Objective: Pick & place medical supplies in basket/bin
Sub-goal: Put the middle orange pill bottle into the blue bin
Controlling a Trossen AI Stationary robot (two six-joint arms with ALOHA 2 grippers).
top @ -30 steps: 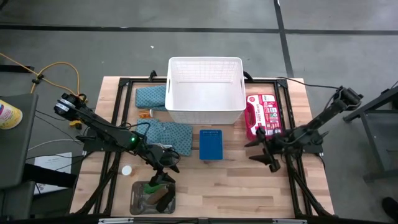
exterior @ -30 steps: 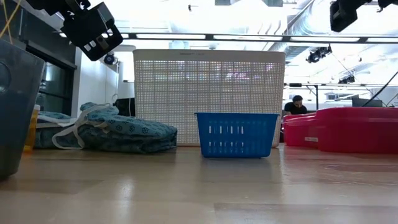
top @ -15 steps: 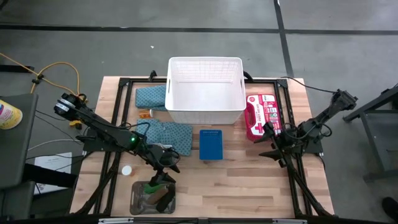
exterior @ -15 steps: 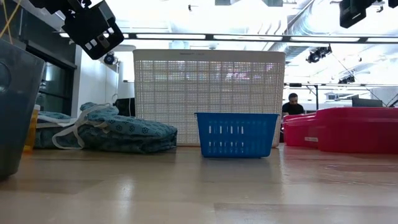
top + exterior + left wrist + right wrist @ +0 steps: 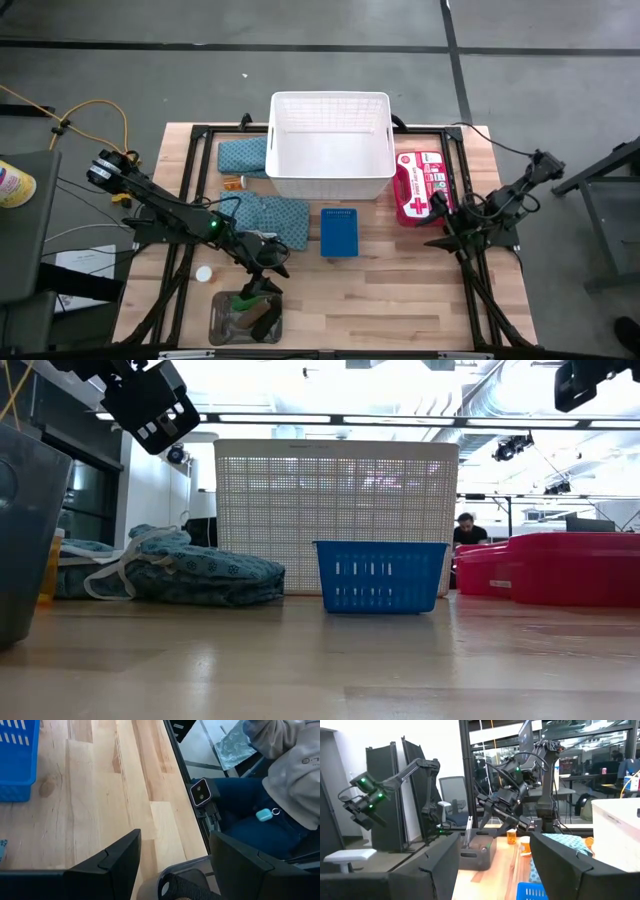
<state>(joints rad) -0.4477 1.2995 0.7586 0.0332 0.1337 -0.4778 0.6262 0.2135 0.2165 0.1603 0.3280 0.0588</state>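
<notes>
1. Here's the pale wooden plank desk, dark metal rails framing it, grey concrete floor all round with dark lines across it.
2. At the far middle stands the large white rectangular plastic basket with fine grid sides; from table height its wall towers over everything else.
3. One teal-blue patterned folded cloth lies just beside the basket's left wall; a second teal cloth lies nearer, in front of the basket's left corner.
4. A small blue slotted plastic bin sits in front of the basket, apart from it.
5. A red first-aid case lies to the basket's right.
6. The left hand hangs over the deep-walled grey bin at the near edge, fingers spread and holding nothing.
7. A small orange bottle with a white cap stands left of the grey bin.
8. The right hand waits near the red case, fingers spread, empty.
9. Beyond the desk: bright ceiling lights, and a person seated far back.
</notes>
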